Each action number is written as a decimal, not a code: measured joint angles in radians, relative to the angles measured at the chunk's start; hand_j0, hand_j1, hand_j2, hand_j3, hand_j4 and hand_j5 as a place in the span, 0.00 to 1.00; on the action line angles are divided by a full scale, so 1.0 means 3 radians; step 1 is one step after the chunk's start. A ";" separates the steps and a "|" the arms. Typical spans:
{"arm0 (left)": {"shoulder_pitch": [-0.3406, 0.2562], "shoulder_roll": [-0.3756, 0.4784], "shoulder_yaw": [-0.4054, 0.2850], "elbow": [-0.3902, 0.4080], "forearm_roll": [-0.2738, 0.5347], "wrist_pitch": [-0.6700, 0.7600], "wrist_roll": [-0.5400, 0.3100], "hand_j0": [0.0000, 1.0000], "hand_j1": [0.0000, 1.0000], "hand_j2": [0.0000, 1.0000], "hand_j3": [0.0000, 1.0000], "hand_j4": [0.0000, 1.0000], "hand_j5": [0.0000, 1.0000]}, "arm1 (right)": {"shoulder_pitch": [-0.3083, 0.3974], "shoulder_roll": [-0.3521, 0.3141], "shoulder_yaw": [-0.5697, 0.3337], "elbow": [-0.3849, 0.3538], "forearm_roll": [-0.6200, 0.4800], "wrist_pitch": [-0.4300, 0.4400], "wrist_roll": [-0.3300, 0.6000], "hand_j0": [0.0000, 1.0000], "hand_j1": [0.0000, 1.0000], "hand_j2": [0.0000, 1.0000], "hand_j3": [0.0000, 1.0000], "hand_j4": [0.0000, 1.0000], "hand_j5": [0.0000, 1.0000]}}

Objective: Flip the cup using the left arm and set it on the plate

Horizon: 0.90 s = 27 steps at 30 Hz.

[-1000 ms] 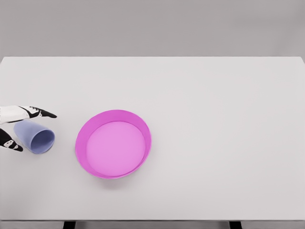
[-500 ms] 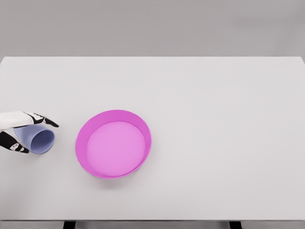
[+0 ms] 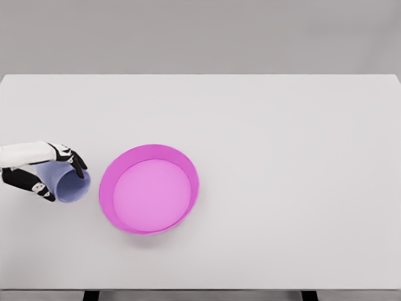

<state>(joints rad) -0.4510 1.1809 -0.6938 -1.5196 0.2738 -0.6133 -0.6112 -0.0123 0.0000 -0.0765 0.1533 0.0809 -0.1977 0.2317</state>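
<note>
Lavender-blue, the cup (image 3: 67, 182) lies on its side on the white table (image 3: 282, 138), mouth facing right toward the pink plate (image 3: 149, 189) and just beside the plate's left rim. My left hand (image 3: 39, 170) enters from the left edge and grips the cup: fingers (image 3: 70, 157) curl over its upper side, thumb below. The plate holds nothing.
</note>
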 measured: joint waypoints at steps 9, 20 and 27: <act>-0.0020 0.0018 0.0093 -0.0129 0.0618 -0.0001 -0.0001 0.50 0.50 0.50 0.50 0.50 0.50 | 0.0000 0.0000 0.0000 0.0000 0.0000 0.0000 0.0001 1.00 1.00 1.00 1.00 1.00 1.00; -0.0015 0.0077 0.0159 -0.0435 0.1208 -0.0001 -0.0001 0.47 0.47 0.47 0.47 0.47 0.47 | 0.0000 0.0000 0.0000 0.0000 0.0000 0.0000 0.0001 1.00 1.00 1.00 1.00 1.00 1.00; -0.0046 0.0072 0.0164 -0.0594 0.1586 0.0004 -0.0002 0.46 0.46 0.46 0.46 0.46 0.46 | 0.0000 0.0000 0.0000 0.0000 0.0000 0.0000 -0.0001 1.00 1.00 1.00 1.00 1.00 1.00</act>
<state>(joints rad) -0.4648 1.2024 -0.6445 -1.6979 0.7497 -0.6121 -0.6117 -0.0123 0.0000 -0.0765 0.1533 0.0809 -0.1977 0.2316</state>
